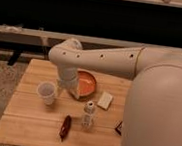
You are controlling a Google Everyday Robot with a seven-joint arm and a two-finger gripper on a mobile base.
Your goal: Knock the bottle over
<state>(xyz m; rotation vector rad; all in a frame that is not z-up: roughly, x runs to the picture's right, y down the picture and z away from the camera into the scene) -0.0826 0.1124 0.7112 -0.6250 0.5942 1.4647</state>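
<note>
The bottle [89, 113] is small and clear-whitish with a pale cap and a marked label. It stands upright near the middle of the wooden table [26, 129]. My white arm reaches in from the right, bends at the elbow and points down. The gripper [65, 88] hangs at its lower end, between the translucent cup [47, 92] and the orange plate [86, 83]. It is behind and to the left of the bottle, apart from it.
A dark red slim object [65, 126] lies in front of the bottle, to its left. A small white block [105, 100] lies to the right of the plate. A dark item [119, 127] sits at the table's right, half hidden by my arm.
</note>
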